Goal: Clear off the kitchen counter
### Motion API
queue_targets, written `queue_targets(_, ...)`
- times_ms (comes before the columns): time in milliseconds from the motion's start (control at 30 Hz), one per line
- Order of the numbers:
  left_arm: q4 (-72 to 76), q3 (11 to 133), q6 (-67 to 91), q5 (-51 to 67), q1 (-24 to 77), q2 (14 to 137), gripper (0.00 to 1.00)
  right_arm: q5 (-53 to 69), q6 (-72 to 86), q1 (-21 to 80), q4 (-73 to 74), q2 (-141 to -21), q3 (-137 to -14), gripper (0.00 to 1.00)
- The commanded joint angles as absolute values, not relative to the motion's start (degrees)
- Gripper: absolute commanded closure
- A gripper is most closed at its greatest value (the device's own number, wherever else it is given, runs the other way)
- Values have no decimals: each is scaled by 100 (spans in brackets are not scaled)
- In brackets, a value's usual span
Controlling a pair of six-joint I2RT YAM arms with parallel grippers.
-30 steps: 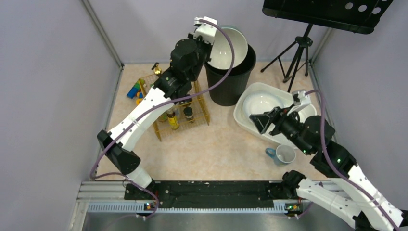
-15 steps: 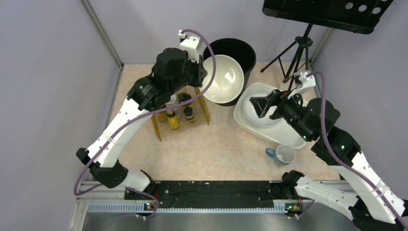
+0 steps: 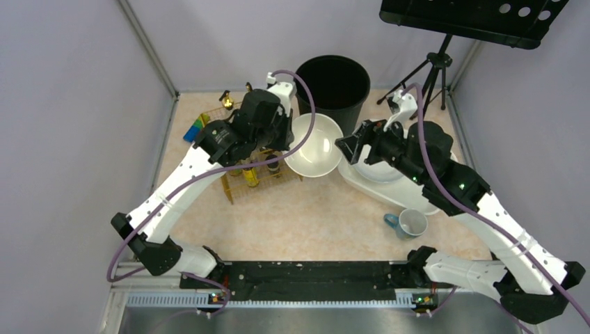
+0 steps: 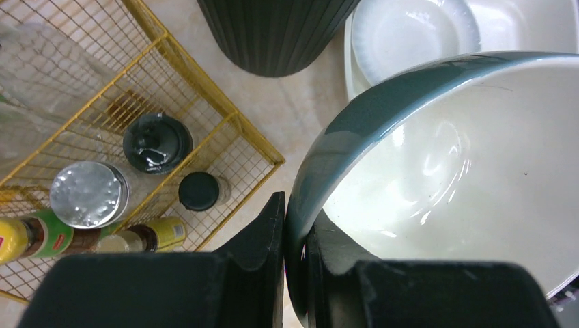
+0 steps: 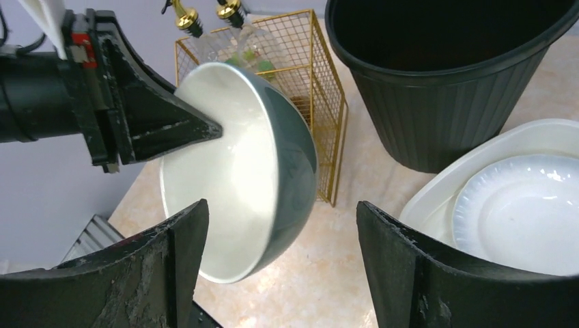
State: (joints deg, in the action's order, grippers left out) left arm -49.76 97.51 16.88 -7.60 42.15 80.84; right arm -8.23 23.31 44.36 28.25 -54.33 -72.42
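- Kitchen counter [image 3: 313, 216]: beige speckled tabletop bearing a yellow wire rack [image 3: 264, 182], a black bin [image 3: 332, 83], a white tub [image 3: 346, 172] and a mug [image 3: 412, 224].
- Left gripper [image 4: 295, 232]: jaws closed tight on the rim of a bowl [image 3: 314, 145], one finger inside and one outside.
- Bowl: white inside, dark grey-green outside. It is held tilted above the counter, between the rack and the tub, in front of the bin.
- Right gripper [image 5: 281, 208]: jaws spread wide, grasping nothing. It points toward the bowl, which appears between its fingers [image 5: 171, 266] in the right wrist view. Contact cannot be judged.
- Tub: stands at the right of the counter, beside the bin, with a white plate [image 5: 526, 212] lying in it.
- Rack: holds upright bottles and jars [image 4: 89, 195], seen cap-up.
- Mug: stands upright near the tub's front edge.
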Motion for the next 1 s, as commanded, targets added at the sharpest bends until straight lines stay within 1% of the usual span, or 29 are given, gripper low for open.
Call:
queue_targets(0, -4150, 9759, 1958, -932, 4254, 7644, 100, -512, 2542, 4490, 2473, -5391, -7239, 22)
queue_targets(133, -4120, 9692, 1942, -879, 4254, 7574, 100, -702, 2570, 4492, 2521, -5480, -7063, 23)
queue_targets(300, -4147, 9680, 1934, -823, 4254, 7584, 100, -571, 2718, 4490, 2369, -5816, -6748, 24)
queue_targets(467, -4162, 9538, 1919, -749, 4256, 7593, 100, -535, 2794, 4491, 2182, -6154, -6600, 27)
queue_targets(633, -4084, 9139, 1931, -636, 4254, 7529, 100, -704, 2747, 4505, 2186, -6409, -6541, 33)
queue_targets(733, -4036, 8943, 1936, -670, 4254, 7519, 100, -761, 2730, 4496, 2177, -6617, -6431, 39)
queue_targets(967, -3965, 8722, 1944, -704, 4254, 7585, 100, -740, 2773, 4498, 1997, -6982, -6060, 61)
